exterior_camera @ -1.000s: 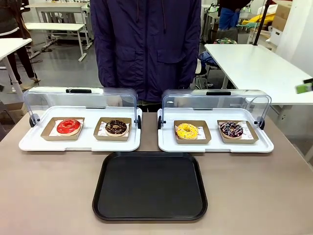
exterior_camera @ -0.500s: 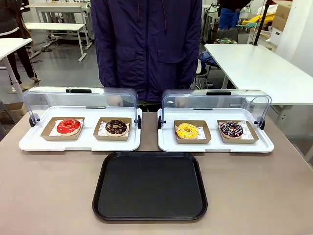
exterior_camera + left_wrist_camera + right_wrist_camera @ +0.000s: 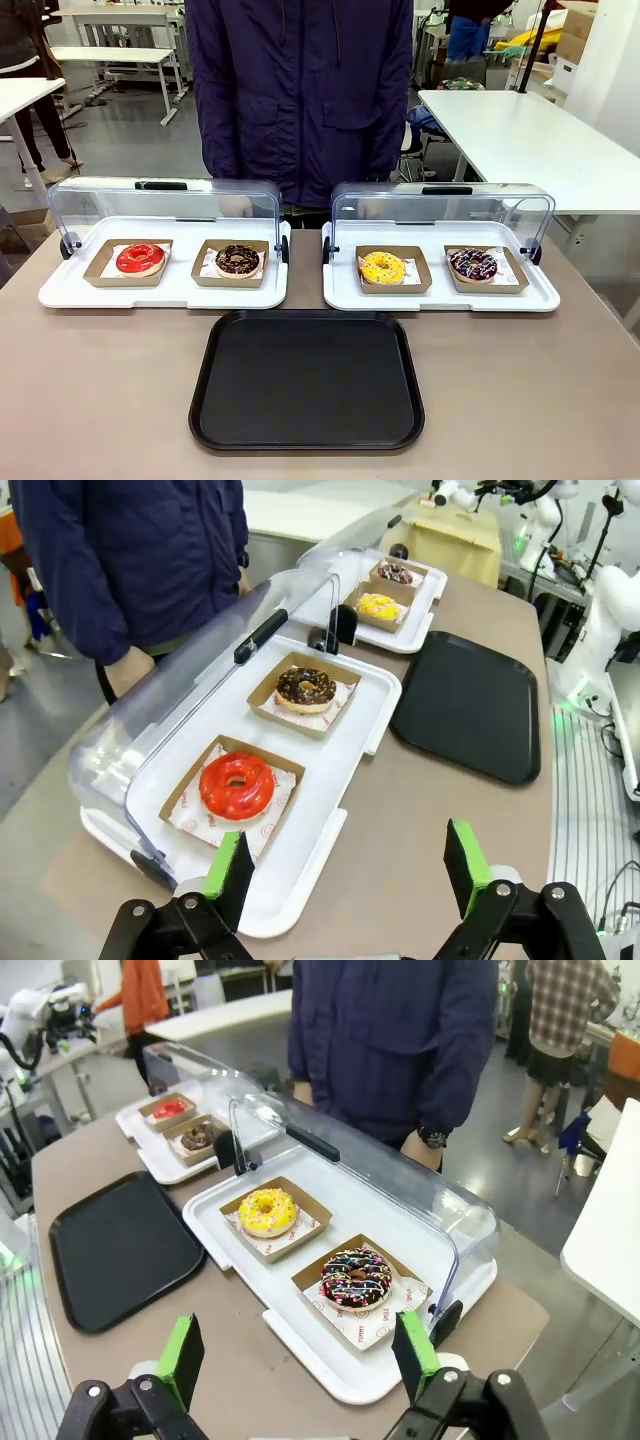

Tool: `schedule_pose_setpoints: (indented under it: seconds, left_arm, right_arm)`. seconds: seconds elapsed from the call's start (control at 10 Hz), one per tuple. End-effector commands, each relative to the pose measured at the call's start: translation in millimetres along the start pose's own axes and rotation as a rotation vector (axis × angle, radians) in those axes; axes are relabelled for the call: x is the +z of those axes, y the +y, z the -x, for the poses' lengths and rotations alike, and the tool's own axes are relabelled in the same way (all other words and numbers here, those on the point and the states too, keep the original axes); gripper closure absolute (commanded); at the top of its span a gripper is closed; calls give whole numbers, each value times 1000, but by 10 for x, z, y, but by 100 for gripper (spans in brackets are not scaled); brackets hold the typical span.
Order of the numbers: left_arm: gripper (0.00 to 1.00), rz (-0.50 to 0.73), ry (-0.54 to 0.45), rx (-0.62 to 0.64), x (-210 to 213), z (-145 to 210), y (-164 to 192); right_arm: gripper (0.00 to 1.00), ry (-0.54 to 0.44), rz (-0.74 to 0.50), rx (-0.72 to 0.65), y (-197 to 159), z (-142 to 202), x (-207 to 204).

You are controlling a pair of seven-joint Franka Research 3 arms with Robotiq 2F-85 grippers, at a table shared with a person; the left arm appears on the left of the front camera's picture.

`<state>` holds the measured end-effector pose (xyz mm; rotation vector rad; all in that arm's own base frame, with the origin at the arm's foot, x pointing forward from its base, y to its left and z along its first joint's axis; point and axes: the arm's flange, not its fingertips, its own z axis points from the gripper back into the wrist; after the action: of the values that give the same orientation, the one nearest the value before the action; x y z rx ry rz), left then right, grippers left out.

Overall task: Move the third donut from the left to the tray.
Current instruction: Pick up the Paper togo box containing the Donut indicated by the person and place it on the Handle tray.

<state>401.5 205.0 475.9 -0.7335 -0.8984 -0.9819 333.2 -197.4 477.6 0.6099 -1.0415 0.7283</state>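
The third donut point(image 3: 382, 266) has yellow glaze and sits in a brown cardboard holder on the right white tray point(image 3: 440, 295); I also see this donut point(image 3: 267, 1210) close by in the right wrist view and, far off, the same donut point(image 3: 378, 606) in the left wrist view. The black tray point(image 3: 306, 379) lies bare in front of both white trays. My right gripper point(image 3: 303, 1355) hangs open above the table edge near the right white tray. My left gripper point(image 3: 347, 869) hangs open near the left white tray's end. Nothing is between either pair of fingers.
A red donut point(image 3: 140, 258) and a chocolate donut point(image 3: 237, 260) sit on the left white tray point(image 3: 160, 290). A dark sprinkled donut point(image 3: 472, 264) lies right of the yellow one. Both clear lids point(image 3: 440, 205) stand raised at the back. A person point(image 3: 300, 90) stands at the far side.
A green-tipped thing at the right edge of the front view a second ago has gone out of frame. The donuts, trays and person have not moved.
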Motion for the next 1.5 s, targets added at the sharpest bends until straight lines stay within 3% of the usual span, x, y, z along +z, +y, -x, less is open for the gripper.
schedule_pose_setpoints:
  seconds: [0.0, 0.1, 1.4]
  left_arm:
    - [0, -72, -19, 63, -18, 32, -55]
    - [0, 0, 0, 0, 0, 0, 0]
    - [0, 0, 0, 0, 0, 0, 0]
  right_arm:
    - [0, -7, -1, 2, -7, -8, 8]
    - [0, -7, -1, 2, -7, -8, 8]
    - [0, -7, -1, 2, -7, -8, 8]
